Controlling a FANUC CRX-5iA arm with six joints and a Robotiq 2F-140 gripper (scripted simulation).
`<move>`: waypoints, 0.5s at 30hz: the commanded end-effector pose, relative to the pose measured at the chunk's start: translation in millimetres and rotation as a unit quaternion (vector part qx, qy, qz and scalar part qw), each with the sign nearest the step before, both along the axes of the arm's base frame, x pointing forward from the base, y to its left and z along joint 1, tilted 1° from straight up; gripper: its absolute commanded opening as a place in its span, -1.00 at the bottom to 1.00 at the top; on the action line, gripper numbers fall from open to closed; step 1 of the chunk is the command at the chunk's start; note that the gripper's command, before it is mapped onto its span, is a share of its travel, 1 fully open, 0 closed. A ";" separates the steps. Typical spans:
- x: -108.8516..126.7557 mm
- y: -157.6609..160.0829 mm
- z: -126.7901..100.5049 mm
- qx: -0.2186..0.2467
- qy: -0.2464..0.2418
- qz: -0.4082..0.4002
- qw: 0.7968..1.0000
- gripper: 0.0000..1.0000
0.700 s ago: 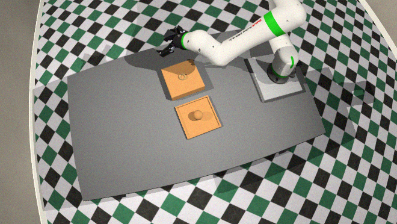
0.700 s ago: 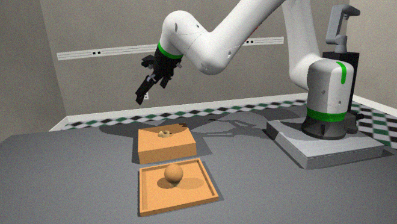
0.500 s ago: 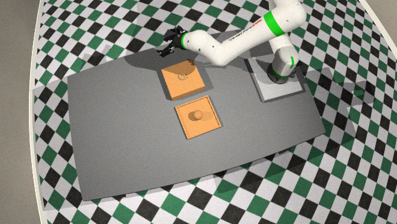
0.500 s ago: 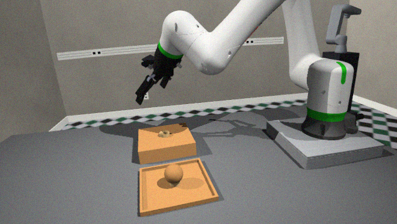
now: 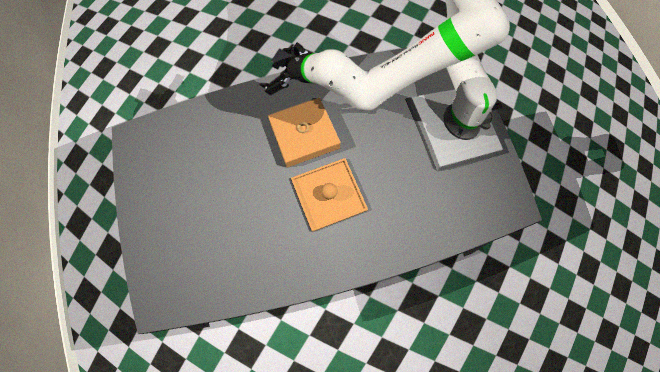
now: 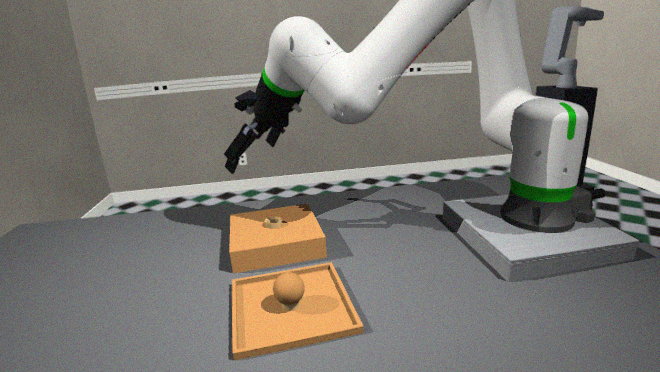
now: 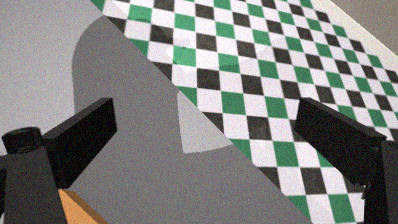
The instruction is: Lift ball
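Observation:
A tan ball (image 5: pixel 329 191) sits in the middle of a shallow orange tray (image 5: pixel 329 200); it shows in the exterior view too (image 6: pixel 288 288), on a small support that I cannot make out clearly. Behind the tray stands an orange block (image 5: pixel 303 131) (image 6: pixel 273 222) with a small ring (image 5: pixel 303 128) on top. My gripper (image 5: pixel 278 75) (image 6: pixel 250 140) is open and empty, high above the far edge of the grey mat, beyond the block and far from the ball. The wrist view shows both black fingers spread wide over mat and checkered floor, with only a corner of the block (image 7: pixel 77 207).
The arm's base stands on a grey plinth (image 5: pixel 462 135) at the right of the mat. A checkered floor (image 5: pixel 200 45) surrounds the grey mat (image 5: pixel 200 215). A wall with a white rail (image 6: pixel 175 85) is behind.

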State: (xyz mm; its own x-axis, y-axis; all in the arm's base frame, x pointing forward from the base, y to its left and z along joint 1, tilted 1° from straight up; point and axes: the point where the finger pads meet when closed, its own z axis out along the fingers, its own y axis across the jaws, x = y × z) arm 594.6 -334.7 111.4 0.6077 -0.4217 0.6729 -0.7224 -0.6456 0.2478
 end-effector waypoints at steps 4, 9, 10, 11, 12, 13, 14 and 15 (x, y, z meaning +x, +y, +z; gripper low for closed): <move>7.8 31.4 11.7 0.057 -0.046 -0.090 0.993 1.00; 8.7 71.6 9.2 0.112 -0.066 -0.153 0.980 1.00; 8.5 81.1 7.9 0.123 -0.068 -0.165 0.976 1.00; 8.3 84.4 7.4 0.127 -0.069 -0.169 0.975 1.00; 8.3 84.4 7.4 0.127 -0.069 -0.169 0.975 1.00; 8.3 84.4 7.4 0.127 -0.069 -0.169 0.975 1.00; 6.7 115.7 2.4 0.160 -0.071 -0.201 0.964 1.00; 6.1 124.4 0.9 0.169 -0.071 -0.208 0.961 1.00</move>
